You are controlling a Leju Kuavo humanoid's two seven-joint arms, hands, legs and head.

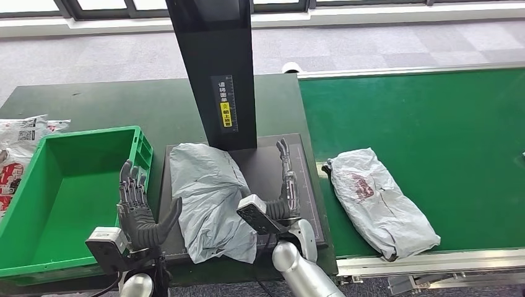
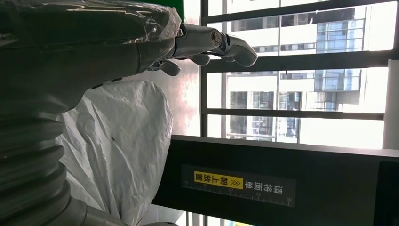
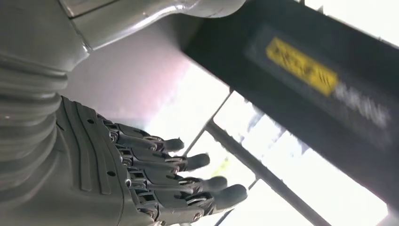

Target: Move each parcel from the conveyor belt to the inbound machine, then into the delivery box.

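Observation:
A grey plastic parcel (image 1: 210, 198) lies on the dark plate of the inbound machine (image 1: 270, 168), under its black post (image 1: 216, 68). The same parcel (image 2: 117, 146) shows pale in the left wrist view. My left hand (image 1: 137, 207) stands open just left of the parcel, fingers up, thumb toward it. My right hand (image 1: 286, 185) stands open at the parcel's right side, fingers straight (image 3: 188, 181), holding nothing. A second grey parcel (image 1: 379, 201) with a dark red mark lies on the green conveyor belt (image 1: 433, 130). The green delivery box (image 1: 37, 247) sits at the left.
A printed white bag (image 1: 18, 139) lies on the dark table (image 1: 111, 105) behind the box. The belt's metal frame (image 1: 433, 260) runs along the near right. Windows and grey carpet lie beyond.

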